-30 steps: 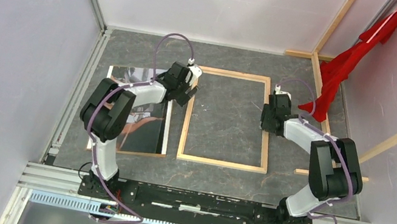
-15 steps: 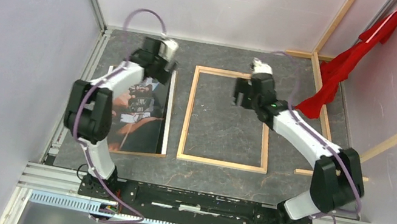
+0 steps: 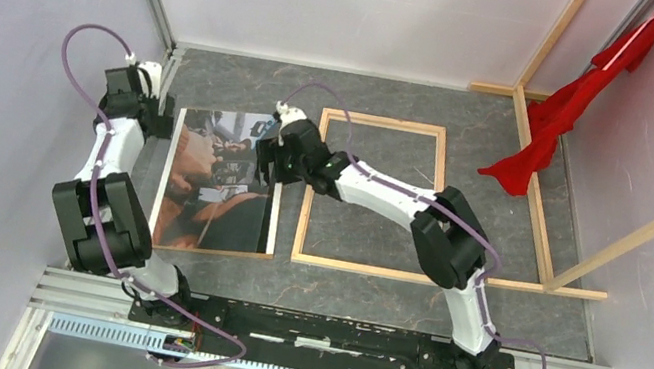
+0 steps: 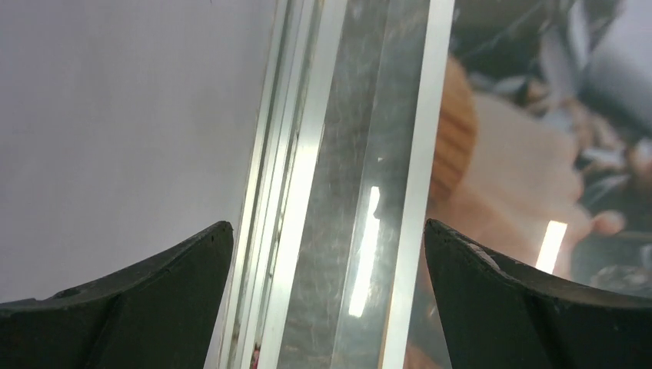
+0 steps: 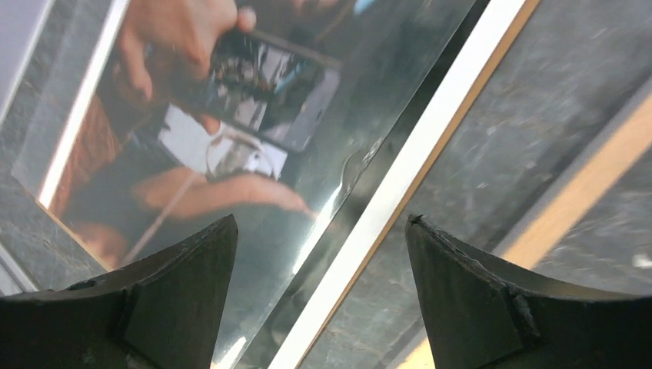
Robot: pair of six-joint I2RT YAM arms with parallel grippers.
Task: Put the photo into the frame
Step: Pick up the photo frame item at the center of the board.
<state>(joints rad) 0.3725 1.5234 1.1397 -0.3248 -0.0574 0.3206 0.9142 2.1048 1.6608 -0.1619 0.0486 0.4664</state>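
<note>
Photo (image 3: 220,181) lies flat beside frame (image 3: 305,203); left gripper (image 4: 327,227) and right gripper (image 5: 321,223) hang spread, empty, over its side edges, so a pinch could skid or crease the glossy sheet.

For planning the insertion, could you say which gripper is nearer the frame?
Right. The right gripper hovers beside the frame, at its left border; the left gripper is across the photo from it.

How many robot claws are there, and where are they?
2. The left gripper hovers at the photo's far left corner, near the wall. The right gripper is over the photo's right edge, its arm stretched across the frame. None seem hidden.
</note>
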